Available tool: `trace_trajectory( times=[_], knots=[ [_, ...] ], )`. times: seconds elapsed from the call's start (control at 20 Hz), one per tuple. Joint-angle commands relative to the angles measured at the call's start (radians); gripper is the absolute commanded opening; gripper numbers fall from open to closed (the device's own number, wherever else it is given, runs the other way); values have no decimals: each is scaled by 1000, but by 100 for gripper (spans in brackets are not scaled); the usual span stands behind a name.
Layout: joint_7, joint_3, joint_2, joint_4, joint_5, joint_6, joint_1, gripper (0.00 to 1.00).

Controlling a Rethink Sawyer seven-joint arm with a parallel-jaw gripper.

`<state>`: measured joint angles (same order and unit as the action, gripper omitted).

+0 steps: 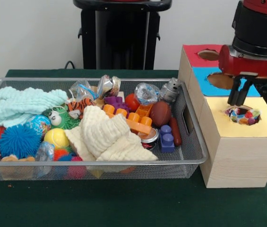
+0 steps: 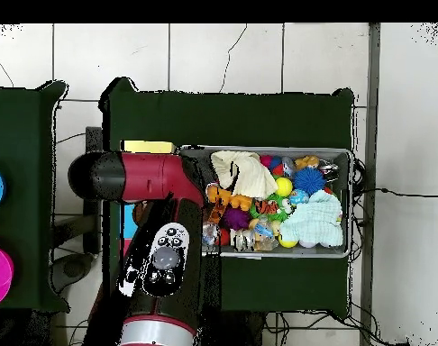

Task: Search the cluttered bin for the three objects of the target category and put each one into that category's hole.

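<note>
While pressed together above the yellow hole [image 1: 243, 115]: one hand [image 1: 237, 103]; one multicoloured object [image 1: 245, 116] inside.

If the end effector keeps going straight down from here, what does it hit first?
Most likely the colourful object sitting in the hole of the yellow box top. The end effector hangs just above and slightly left of it, so it might clip the hole's rim instead; depth is unclear.

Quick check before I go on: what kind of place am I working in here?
Probably a robot lab test cell, not a home: a green-covered table, a wire bin full of toys, and a wooden sorting box with coloured holes, on a tiled floor.
</note>
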<state>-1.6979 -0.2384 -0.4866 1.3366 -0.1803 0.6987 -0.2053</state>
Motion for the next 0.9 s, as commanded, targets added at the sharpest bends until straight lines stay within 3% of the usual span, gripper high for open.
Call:
trace_trajectory(
  times=[0.05,0.15,0.2,0.55,0.7,0.9],
  knots=[
    [-178,60,53,-98,-10,115,7,0],
    [-176,77,89,-78,-11,7,18,0],
    [-174,78,99,-88,-10,0,20,0],
    [-169,54,95,-28,17,6,11,0],
    [-193,32,93,-20,19,29,-8,0],
    [-235,21,56,48,-4,63,-28,0]
  ],
)
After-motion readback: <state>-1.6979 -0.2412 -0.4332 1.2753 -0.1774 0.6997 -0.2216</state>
